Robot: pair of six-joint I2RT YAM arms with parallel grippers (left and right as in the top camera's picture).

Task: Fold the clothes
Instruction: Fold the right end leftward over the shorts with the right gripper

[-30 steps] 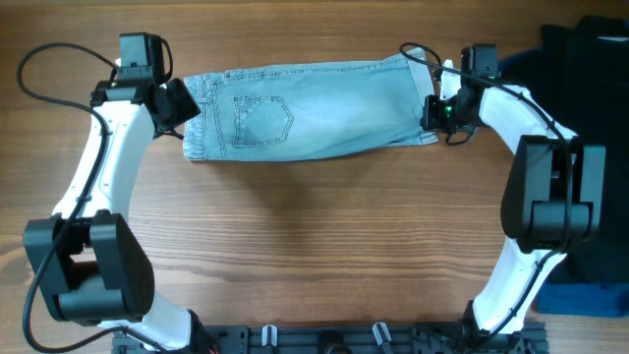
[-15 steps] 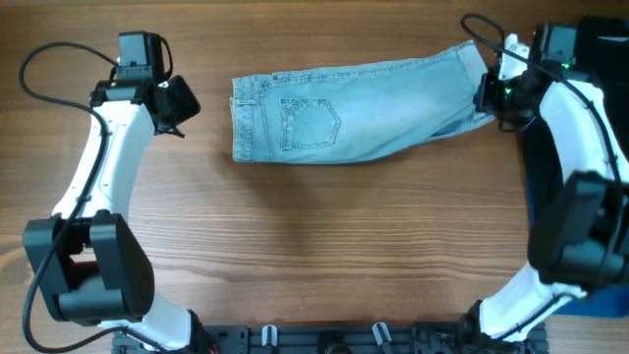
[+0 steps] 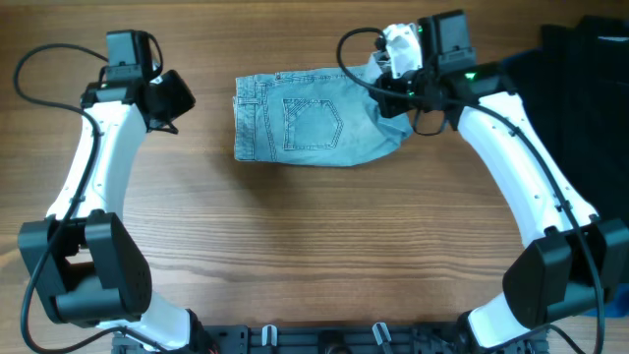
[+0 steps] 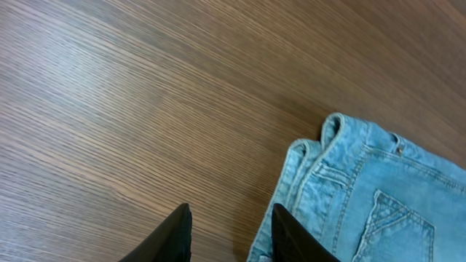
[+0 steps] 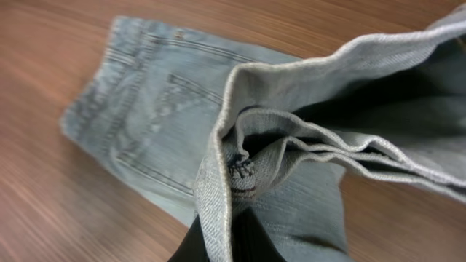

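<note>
The left jaws are spread and empty over the worktop (image 4: 109, 109), with the waistband of the shorts (image 3: 305, 123) just to their right. The right jaws pinch the bunched leg hems, lifted over the flat half. With several layers nipped at the edge, one may slip free. With the waistband unpinned, the fold could drag it askew.

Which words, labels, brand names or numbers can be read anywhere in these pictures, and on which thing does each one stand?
No text can be read in any view.
The denim shorts show only stitching on the back pocket and a small metal rivet; no label or brand is visible.
The table and the dark cloth carry no writing.
</note>
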